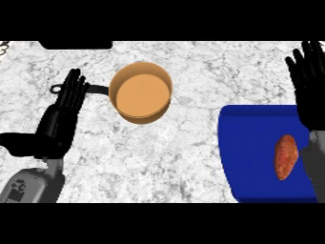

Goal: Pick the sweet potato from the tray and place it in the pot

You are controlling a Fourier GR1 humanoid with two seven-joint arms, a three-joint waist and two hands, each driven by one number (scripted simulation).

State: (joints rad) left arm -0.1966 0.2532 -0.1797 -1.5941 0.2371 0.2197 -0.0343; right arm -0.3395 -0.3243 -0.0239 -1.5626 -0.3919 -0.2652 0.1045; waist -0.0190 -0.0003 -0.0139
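Both hands, left hand (59, 121) and right hand (312, 86), spread flat over marble counter (186, 167); sweet potato (286, 156) on tray (253, 143).

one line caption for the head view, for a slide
Sweet potato lies on the blue tray; orange pot sits apart; left hand and right hand open.

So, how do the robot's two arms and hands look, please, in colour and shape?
Both forearms are grey and boxy; the left forearm carries a dark panel with a small pale marking. The left hand and right hand are black, with long slim fingers and a thumb. No cables or sleeves show.
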